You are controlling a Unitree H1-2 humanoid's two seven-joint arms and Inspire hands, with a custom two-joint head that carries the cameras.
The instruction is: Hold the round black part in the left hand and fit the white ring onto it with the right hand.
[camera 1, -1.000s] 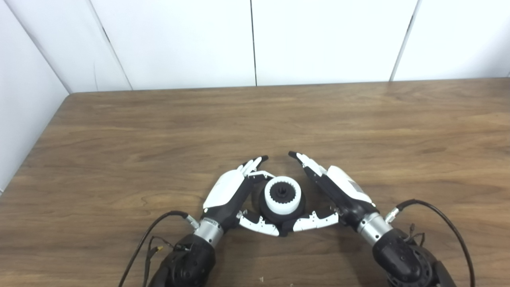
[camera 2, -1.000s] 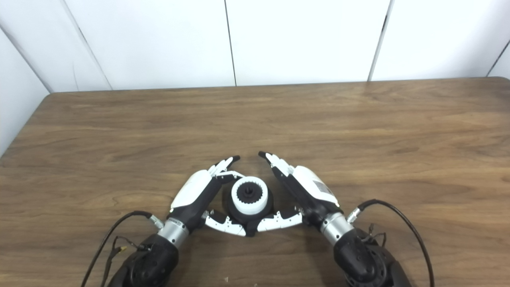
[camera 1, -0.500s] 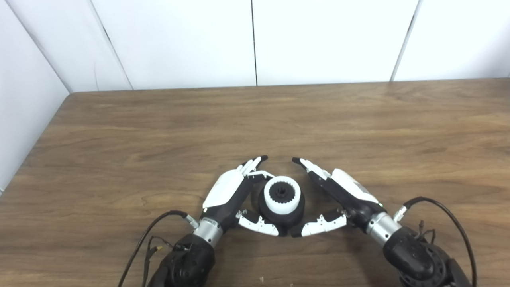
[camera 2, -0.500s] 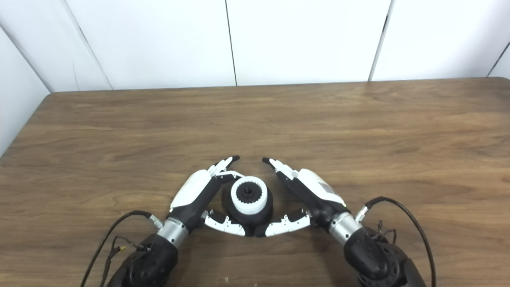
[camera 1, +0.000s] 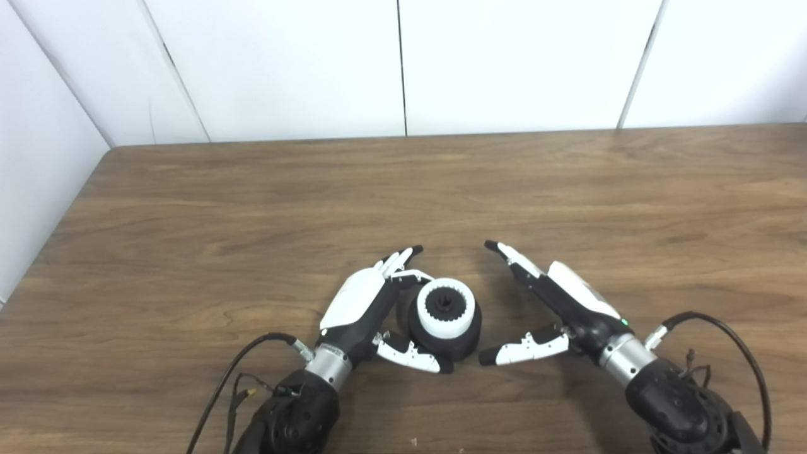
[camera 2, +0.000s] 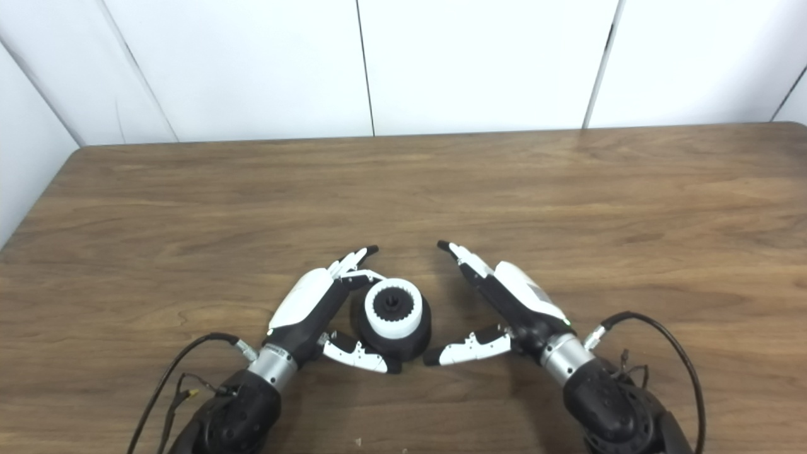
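The round black part (camera 1: 465, 337) stands on the wooden table (camera 1: 403, 189) near its front edge, with the white ring (camera 1: 446, 327) seated on top around a toothed black core. My left hand (camera 1: 361, 302) cups the part from the left: its thumb lies against the front of the base, one bent finger touches the ring's far-left rim, and the other fingers point straight past it. My right hand (camera 1: 572, 301) is open to the right of the part. It is clear of the part, with a gap of table between its thumb tip and the base.
White wall panels (camera 1: 403, 63) stand behind the table's far edge, and a white side wall (camera 1: 38, 164) runs along the left. Black cables (camera 1: 227, 378) trail from both wrists near the front edge.
My right hand has drawn back to the right, off the part, opening a gap beside it. The left hand, the black part and the ring have stayed still.
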